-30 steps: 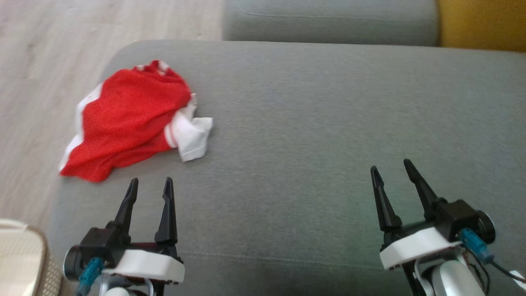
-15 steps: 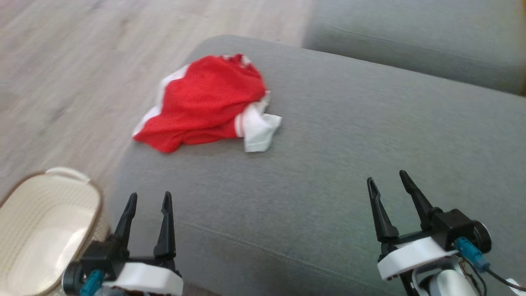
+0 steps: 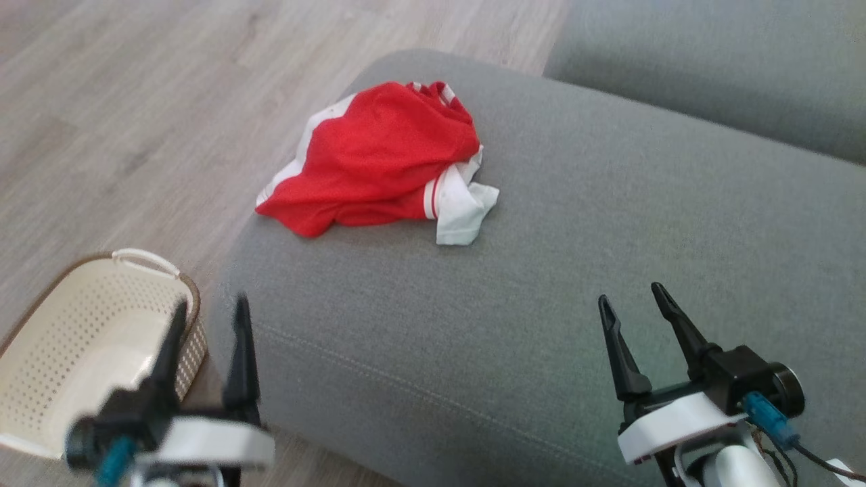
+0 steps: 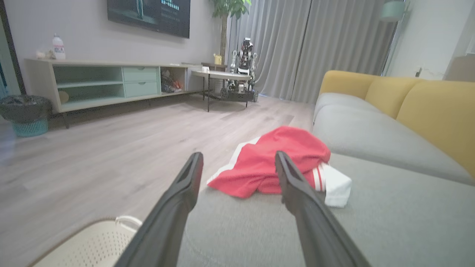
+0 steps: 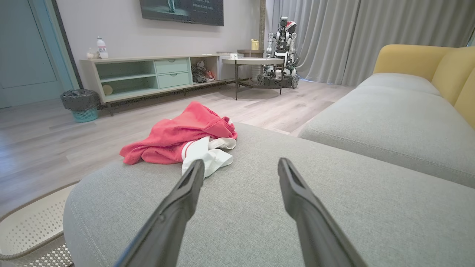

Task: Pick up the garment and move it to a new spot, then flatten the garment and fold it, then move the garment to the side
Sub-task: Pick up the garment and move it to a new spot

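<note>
Your left gripper, by the near left corner of the cushion, and right gripper, over its near edge, both gape wide, empty. The basket sits beside that corner; the garment lies crumpled at the far left corner.

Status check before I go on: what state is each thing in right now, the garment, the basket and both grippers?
garment: crumpled in a heap near the corner of the seat cushion, not held
left gripper: open, empty, short of the garment
right gripper: open, empty, over bare cushion
basket: on the floor beside the cushion, nothing seen in the part that shows
</note>
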{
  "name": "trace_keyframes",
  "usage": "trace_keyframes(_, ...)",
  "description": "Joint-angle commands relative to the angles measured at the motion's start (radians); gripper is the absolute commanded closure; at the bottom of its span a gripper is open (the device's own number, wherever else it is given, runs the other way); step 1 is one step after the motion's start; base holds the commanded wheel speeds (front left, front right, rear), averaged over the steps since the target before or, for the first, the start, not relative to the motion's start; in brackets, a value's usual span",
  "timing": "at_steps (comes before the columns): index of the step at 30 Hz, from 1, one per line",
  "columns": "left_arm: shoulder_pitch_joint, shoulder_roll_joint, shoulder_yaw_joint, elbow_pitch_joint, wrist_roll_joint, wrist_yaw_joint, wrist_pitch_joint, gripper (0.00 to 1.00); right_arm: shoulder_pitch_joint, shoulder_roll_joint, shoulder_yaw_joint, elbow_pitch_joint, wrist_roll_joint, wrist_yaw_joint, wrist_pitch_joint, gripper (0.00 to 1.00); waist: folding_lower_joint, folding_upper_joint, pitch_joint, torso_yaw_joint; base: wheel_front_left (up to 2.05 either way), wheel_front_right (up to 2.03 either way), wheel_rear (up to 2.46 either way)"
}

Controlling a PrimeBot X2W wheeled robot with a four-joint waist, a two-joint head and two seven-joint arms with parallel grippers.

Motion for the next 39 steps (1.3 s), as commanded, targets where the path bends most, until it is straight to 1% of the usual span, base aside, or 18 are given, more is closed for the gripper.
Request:
trace_keyframes(1,-0.100,0.001,0.040,-0.063,0.004,-0.012,-0.012,0.00,-0.019,-0.012,0.015,-0.033,-0.014,0.000,-0.010,0.00,0.0000,-0.0001,0.024,-0.009,0.00,0.00,0.00)
trace_keyframes(2,-0.127,0.001,0.043,-0.076,-0.006,-0.027,-0.012,0.00,-0.022,-0.012,0.012,-0.034,-0.021,0.000,-0.010,0.00,0.0000,-0.0001,0.036,-0.012,0.00,0.00,0.00)
trace_keyframes(5,-0.233,0.010,0.071,-0.091,-0.021,-0.088,-0.012,0.00,-0.040,-0.012,0.006,-0.040,-0.043,0.000,-0.010,0.00,0.0000,-0.0001,0.086,-0.023,0.00,0.00,0.00)
trace_keyframes(7,-0.331,0.034,0.101,-0.086,-0.029,-0.116,-0.012,0.00,-0.058,-0.012,0.010,-0.046,-0.062,0.000,-0.010,0.00,0.0000,-0.0001,0.130,-0.032,0.00,0.00,0.00)
trace_keyframes(10,-0.488,0.072,0.127,-0.008,-0.063,-0.145,-0.012,0.00,-0.091,-0.012,0.007,-0.048,-0.090,0.000,-0.010,0.00,0.0000,-0.0001,0.201,-0.049,0.00,0.00,0.00)
trace_keyframes(13,-0.662,0.095,0.133,0.110,-0.144,-0.163,-0.012,0.00,-0.130,-0.012,0.010,-0.057,-0.118,0.000,-0.010,0.00,0.0000,-0.0001,0.276,-0.073,0.00,0.00,0.00)
trace_keyframes(17,-0.878,0.164,0.101,0.305,-0.225,-0.171,0.018,0.00,-0.185,-0.012,0.017,-0.067,-0.146,0.000,-0.010,0.00,0.0000,-0.0001,0.373,-0.114,0.00,0.00,0.00)
trace_keyframes(20,-1.019,0.215,0.028,0.447,-0.261,-0.172,0.071,0.00,-0.216,-0.012,0.010,-0.075,-0.161,0.000,-0.010,0.00,0.0000,-0.0001,0.432,-0.142,0.00,0.00,0.00)
trace_keyframes(24,-1.169,0.247,-0.034,0.623,-0.315,-0.172,0.153,0.00,-0.247,-0.012,-0.006,-0.086,-0.184,0.000,-0.010,0.00,0.0000,-0.0001,0.501,-0.177,0.00,0.00,0.00)
trace_keyframes(26,-1.233,0.266,-0.069,0.702,-0.324,-0.172,0.199,0.00,-0.264,-0.012,-0.017,-0.096,-0.183,0.000,-0.010,0.00,0.0000,-0.0001,0.529,-0.198,0.00,0.00,0.00)
trace_keyframes(28,-1.289,0.283,-0.095,0.784,-0.326,-0.172,0.253,0.00,-0.279,-0.012,-0.027,-0.106,-0.180,0.000,-0.010,0.00,0.0000,-0.0001,0.553,-0.218,0.00,0.00,0.00)
trace_keyframes(29,-1.338,0.297,-0.109,0.868,-0.325,-0.172,0.306,0.00,-0.290,-0.012,-0.034,-0.118,-0.177,0.000,-0.010,0.00,0.0000,-0.0001,0.571,-0.234,0.00,0.00,0.00)
trace_keyframes(30,-1.360,0.304,-0.114,0.909,-0.322,-0.172,0.332,0.00,-0.293,-0.012,-0.034,-0.123,-0.176,0.000,-0.010,0.00,0.0000,-0.0001,0.578,-0.242,0.00,0.00,0.00)
trace_keyframes(31,-1.360,0.304,-0.114,0.909,-0.322,-0.172,0.332,0.00,-0.293,-0.012,-0.034,-0.123,-0.176,0.000,-0.010,0.00,0.0000,-0.0001,0.578,-0.242,0.00,0.00,0.00)
trace_keyframes(34,-1.412,0.300,-0.114,1.023,-0.347,-0.172,0.438,0.00,-0.295,-0.012,-0.032,-0.129,-0.178,0.000,-0.010,0.00,0.0000,-0.0001,0.596,-0.262,0.00,0.00,0.00)
trace_keyframes(39,-1.452,0.293,-0.135,1.130,-0.374,-0.172,0.548,0.00,-0.290,-0.012,-0.036,-0.138,-0.180,0.000,-0.010,0.00,0.0000,-0.0001,0.620,-0.275,0.00,0.00,0.00)
